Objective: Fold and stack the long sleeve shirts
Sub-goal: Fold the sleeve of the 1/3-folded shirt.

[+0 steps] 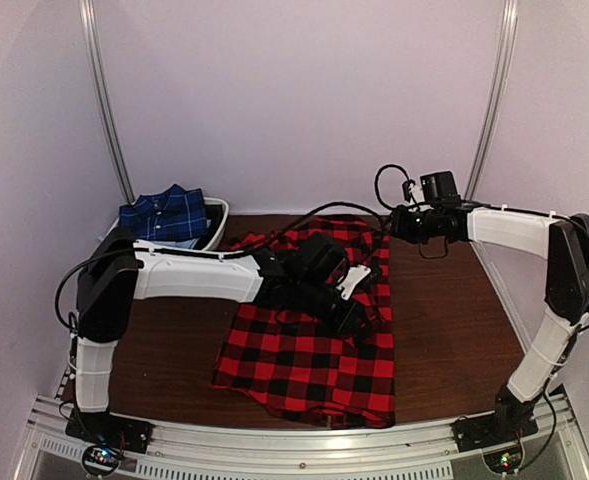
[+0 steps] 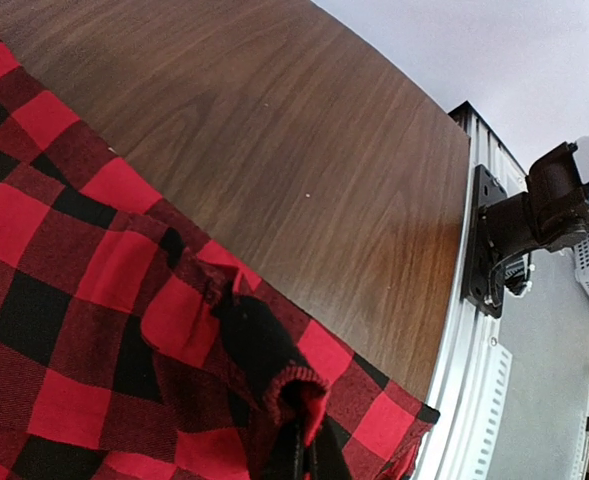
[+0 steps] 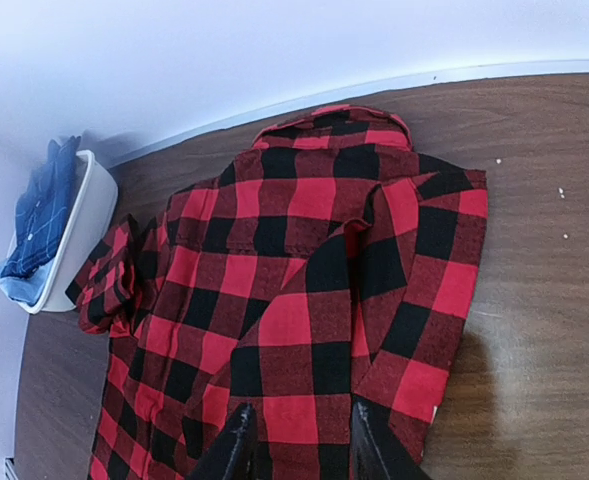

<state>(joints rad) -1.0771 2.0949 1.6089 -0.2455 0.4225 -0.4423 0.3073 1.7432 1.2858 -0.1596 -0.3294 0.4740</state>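
Red-and-black shirt point(image 1: 309, 350) lies spread across the middle of the table point(image 1: 444, 310), collar toward the back. Navy shirt point(image 1: 164, 215) sits in the white bin point(image 1: 218, 222) at back left. My left gripper point(image 1: 346, 312) is clenched on a fold of the red fabric. The right gripper point(image 3: 301, 425) hovers above the shirt, jaws apart, empty.

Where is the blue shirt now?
Top view: the blue shirt sits in the white bin at the table's far left, beside the red shirt.
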